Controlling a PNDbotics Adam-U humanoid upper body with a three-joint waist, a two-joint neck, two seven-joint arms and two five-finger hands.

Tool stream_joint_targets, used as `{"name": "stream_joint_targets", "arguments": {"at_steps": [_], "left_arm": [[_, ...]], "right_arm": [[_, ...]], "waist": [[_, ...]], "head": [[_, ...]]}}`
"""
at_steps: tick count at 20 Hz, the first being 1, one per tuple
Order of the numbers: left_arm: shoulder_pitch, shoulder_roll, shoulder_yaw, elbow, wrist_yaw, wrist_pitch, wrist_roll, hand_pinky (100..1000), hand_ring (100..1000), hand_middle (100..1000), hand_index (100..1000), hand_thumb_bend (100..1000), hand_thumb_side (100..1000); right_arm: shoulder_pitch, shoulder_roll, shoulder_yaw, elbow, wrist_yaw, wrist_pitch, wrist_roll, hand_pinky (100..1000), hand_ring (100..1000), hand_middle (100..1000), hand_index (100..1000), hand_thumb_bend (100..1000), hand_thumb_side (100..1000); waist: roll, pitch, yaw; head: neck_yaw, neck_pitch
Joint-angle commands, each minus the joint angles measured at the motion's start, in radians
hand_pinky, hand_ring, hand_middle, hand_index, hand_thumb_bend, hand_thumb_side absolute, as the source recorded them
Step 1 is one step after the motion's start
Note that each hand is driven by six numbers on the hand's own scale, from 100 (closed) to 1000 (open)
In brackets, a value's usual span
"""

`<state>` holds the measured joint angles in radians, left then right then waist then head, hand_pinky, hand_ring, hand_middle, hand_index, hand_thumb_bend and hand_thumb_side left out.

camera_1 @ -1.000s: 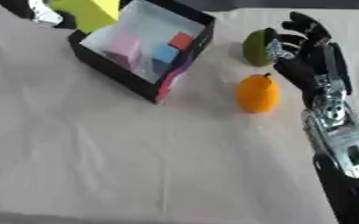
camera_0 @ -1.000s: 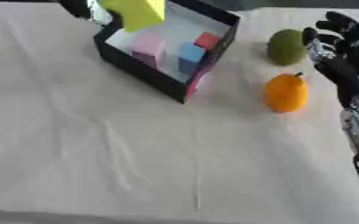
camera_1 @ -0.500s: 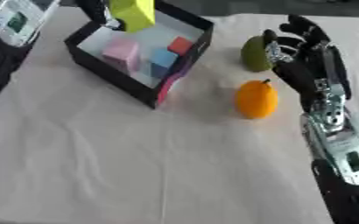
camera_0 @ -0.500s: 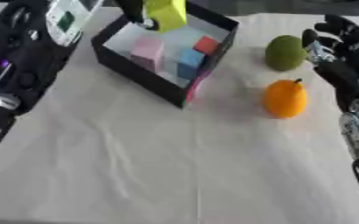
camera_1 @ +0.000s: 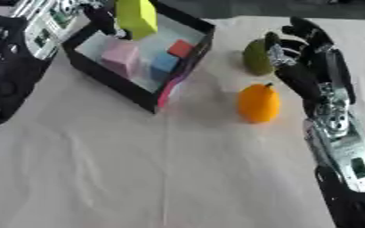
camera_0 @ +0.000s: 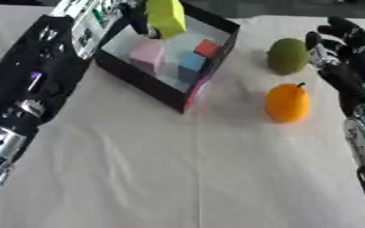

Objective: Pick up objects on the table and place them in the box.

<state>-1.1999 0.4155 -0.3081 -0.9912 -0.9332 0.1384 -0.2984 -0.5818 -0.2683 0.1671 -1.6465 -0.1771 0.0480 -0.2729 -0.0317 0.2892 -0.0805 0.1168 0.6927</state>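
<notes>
The table [camera_0: 139, 178], covered in a pale cloth, runs under both arms. The left arm [camera_0: 30, 89] reaches up along the near left edge, and its left hand [camera_0: 139, 18] is over the far left corner of the box [camera_0: 187, 95], fingers curled round a yellow-green block [camera_0: 165, 17] held above the box's open top. The box is black with a pink edge on the side facing away from that hand, and it lies just below and beside the left hand. Inside it, below the held block, sit a pink block [camera_0: 148, 54], a blue block [camera_0: 190, 62] and a red block [camera_0: 207, 47], close together.

The right hand [camera_1: 298, 58] stands at the far right with its fingers spread and relaxed, holding nothing. A green fruit [camera_0: 288, 55] lies just beside its fingers on the side towards the box; whether they touch cannot be told. An orange fruit [camera_0: 287, 103] lies on the cloth nearer than the green one, close to the right hand's wrist side and apart from the box
</notes>
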Motion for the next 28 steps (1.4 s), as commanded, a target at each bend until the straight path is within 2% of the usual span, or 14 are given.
{"name": "stream_joint_targets", "arguments": {"at_steps": [1,4,8,12,15,16,19,20,21,22,23,24,25,28], "left_arm": [[-0.014,0.005,0.02,0.012,-0.03,-0.009,-0.007,668,771,749,840,770,190],[-0.01,0.004,0.024,0.019,-0.044,-0.014,-0.018,690,793,783,895,831,285],[-0.005,0.007,0.033,0.013,-0.035,-0.011,-0.03,688,797,800,925,830,338],[-0.004,0.027,0.047,-0.035,0.032,0.009,-0.005,684,796,805,934,819,358],[0.003,0.057,0.056,-0.108,0.112,0.034,0.018,631,755,758,871,700,328],[0.009,0.071,0.06,-0.144,0.147,0.047,0.026,615,740,740,840,606,342],[0.064,0.158,0.074,-0.346,0.32,0.092,0.067,571,696,698,803,437,355],[0.098,0.195,0.087,-0.439,0.394,0.116,0.09,554,682,687,794,397,395],[0.141,0.233,0.107,-0.541,0.479,0.147,0.123,540,670,679,790,239,623],[0.189,0.27,0.13,-0.644,0.568,0.179,0.169,540,670,679,790,348,441],[0.249,0.299,0.163,-0.75,0.657,0.207,0.233,541,679,689,802,336,502],[0.312,0.321,0.196,-0.849,0.74,0.228,0.305,543,688,695,809,331,514],[0.379,0.333,0.23,-0.929,0.822,0.233,0.385,559,721,723,827,324,567],[0.556,0.34,0.306,-0.999,1.053,0.131,0.608,589,759,755,851,338,647]], "right_arm": [[-0.019,-0.006,-0.002,-0.028,-0.003,-0.001,0.002,798,761,755,843,321,263],[-0.018,-0.006,-0.001,-0.027,-0.003,0.0,0.002,798,761,755,843,318,265],[-0.017,-0.007,0.0,-0.025,-0.002,0.001,0.001,797,761,754,843,315,266],[-0.012,-0.011,-0.001,-0.023,0.0,0.001,0.0,797,761,755,843,314,267],[-0.007,-0.016,-0.003,-0.022,0.001,0.001,-0.002,797,761,754,843,310,270],[-0.005,-0.017,-0.004,-0.022,0.001,0.0,-0.003,797,761,754,843,314,266],[0.002,-0.028,-0.009,-0.022,0.004,-0.002,-0.008,797,761,755,843,314,267],[0.004,-0.032,-0.011,-0.022,0.005,-0.003,-0.011,797,761,755,843,316,266],[0.006,-0.037,-0.013,-0.022,0.007,-0.003,-0.013,797,761,755,843,304,278],[0.007,-0.041,-0.014,-0.023,0.008,-0.004,-0.014,797,761,755,843,316,266],[0.01,-0.045,-0.017,-0.023,0.01,-0.005,-0.017,797,761,755,843,316,265],[0.012,-0.049,-0.02,-0.023,0.011,-0.005,-0.019,797,761,755,843,317,264],[0.013,-0.052,-0.023,-0.023,0.013,-0.006,-0.023,796,761,755,843,322,262],[0.012,-0.056,-0.034,-0.025,0.014,-0.009,-0.033,796,762,755,843,328,259]], "waist": [[0.001,-0.017,-0.001],[0.001,-0.017,-0.001],[0.001,-0.019,0.002],[0.003,-0.023,0.009],[0.005,-0.028,0.017],[0.006,-0.029,0.02],[0.015,-0.034,0.034],[0.019,-0.035,0.039],[0.023,-0.036,0.043],[0.026,-0.036,0.046],[0.029,-0.036,0.052],[0.031,-0.036,0.055],[0.032,-0.035,0.059],[0.032,-0.033,0.063]], "head": [[0.002,-0.006],[0.003,-0.004],[0.004,-0.003],[0.002,0.007],[-0.003,0.014],[-0.004,0.016],[-0.011,0.023],[-0.014,0.025],[-0.016,0.026],[-0.017,0.026],[-0.02,0.027],[-0.022,0.026],[-0.024,0.023],[-0.026,0.016]]}}
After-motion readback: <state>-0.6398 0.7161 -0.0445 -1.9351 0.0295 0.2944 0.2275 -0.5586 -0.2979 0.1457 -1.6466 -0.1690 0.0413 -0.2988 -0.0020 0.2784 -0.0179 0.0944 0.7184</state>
